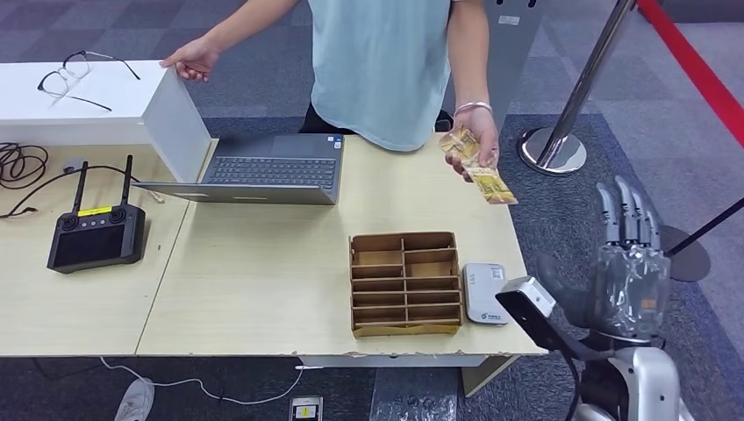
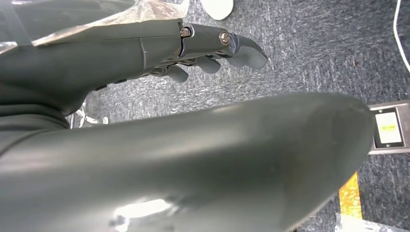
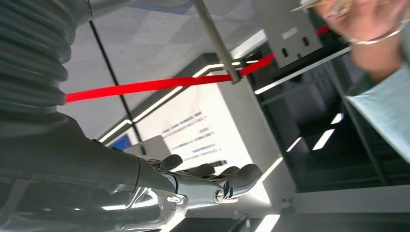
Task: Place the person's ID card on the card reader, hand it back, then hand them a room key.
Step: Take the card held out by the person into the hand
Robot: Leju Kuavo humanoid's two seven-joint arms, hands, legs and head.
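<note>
A person stands behind the table and holds gold-patterned cards out over its far right corner. My right hand is raised beside the table's right edge, fingers straight and apart, holding nothing; it is below and to the right of the cards, not touching them. In the right wrist view the same hand is empty, and the person's blurred hand shows beyond it. The white card reader lies at the table's front right with nothing on it. My left hand hangs over the carpet, empty.
A cardboard divider tray sits just left of the reader. A laptop, a black remote controller and a white box with glasses occupy the left and back. A stanchion base stands right of the person.
</note>
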